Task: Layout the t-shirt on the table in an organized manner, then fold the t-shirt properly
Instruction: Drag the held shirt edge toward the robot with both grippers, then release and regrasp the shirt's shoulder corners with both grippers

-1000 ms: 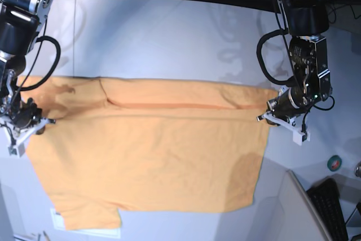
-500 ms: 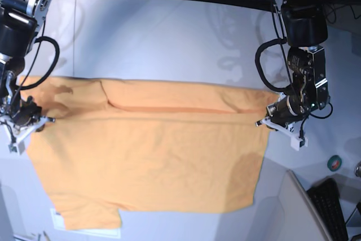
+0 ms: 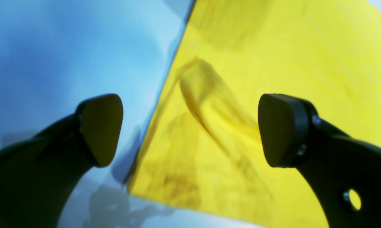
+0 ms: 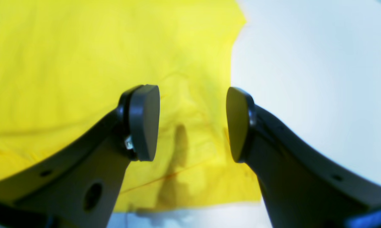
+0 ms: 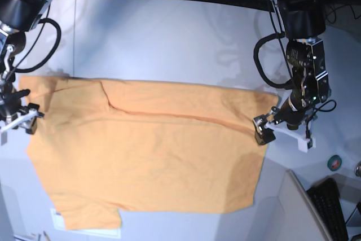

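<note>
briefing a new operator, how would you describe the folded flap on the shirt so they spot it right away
On the table lies the shirt, spread wide between the left gripper and right gripper. Along its far edge runs the flap, a narrow band doubled over the shirt. A dark crease line borders it; the rest is single-layered.

- Both wrist views are soft and out of focus; the light orange short-sleeved cotton t-shirt shows there as a yellow sheet, its weave and any print unreadable.
- In the base view no script or heart shows on the t-shirt; which side faces up cannot be told.
- The black two-fingered left gripper has both finger bases cut off by the bottom and side edges of its wrist view.
- The black right gripper sits at the base view's left edge, partly cut off; its fingertips are too small to judge there.
- The smooth matte white-grey table runs past the picture's edges.
</note>
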`<state>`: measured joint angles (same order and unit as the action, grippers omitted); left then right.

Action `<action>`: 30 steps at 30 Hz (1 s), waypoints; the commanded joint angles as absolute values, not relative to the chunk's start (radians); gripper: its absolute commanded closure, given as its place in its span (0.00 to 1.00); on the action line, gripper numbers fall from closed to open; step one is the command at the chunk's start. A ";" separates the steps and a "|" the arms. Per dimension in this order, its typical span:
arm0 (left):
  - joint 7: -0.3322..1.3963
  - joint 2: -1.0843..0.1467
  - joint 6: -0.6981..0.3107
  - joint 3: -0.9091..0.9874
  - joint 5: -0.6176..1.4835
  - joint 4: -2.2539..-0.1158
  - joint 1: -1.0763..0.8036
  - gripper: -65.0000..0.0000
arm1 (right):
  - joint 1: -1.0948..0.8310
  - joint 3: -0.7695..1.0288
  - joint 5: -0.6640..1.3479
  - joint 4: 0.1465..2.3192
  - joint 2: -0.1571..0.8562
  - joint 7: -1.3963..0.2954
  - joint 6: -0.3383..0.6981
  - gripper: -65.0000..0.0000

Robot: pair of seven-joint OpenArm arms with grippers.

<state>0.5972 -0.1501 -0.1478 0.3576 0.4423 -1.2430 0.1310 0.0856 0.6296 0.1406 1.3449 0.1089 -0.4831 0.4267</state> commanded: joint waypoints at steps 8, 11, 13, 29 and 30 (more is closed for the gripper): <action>0.581 -0.147 -0.150 0.521 0.677 -1.313 -0.061 0.01 | 0.021 0.957 0.153 1.529 -0.111 -0.503 0.427 0.44; 0.581 -0.143 -0.150 0.521 0.676 -1.308 -0.087 0.01 | 0.022 1.035 0.160 1.515 -0.128 -0.627 0.426 0.44; 0.581 -0.143 -0.150 0.521 0.676 -1.280 -0.084 0.01 | 0.022 1.073 0.245 1.468 -0.131 -0.657 0.426 0.44; 0.579 -0.142 -0.151 0.519 0.676 -1.187 -0.041 0.01 | 0.122 1.107 0.363 0.980 0.008 -0.544 0.311 0.44; 0.579 -0.142 -0.151 0.519 0.676 -1.185 -0.035 0.01 | 0.130 1.107 0.363 0.957 0.015 -0.544 0.311 0.44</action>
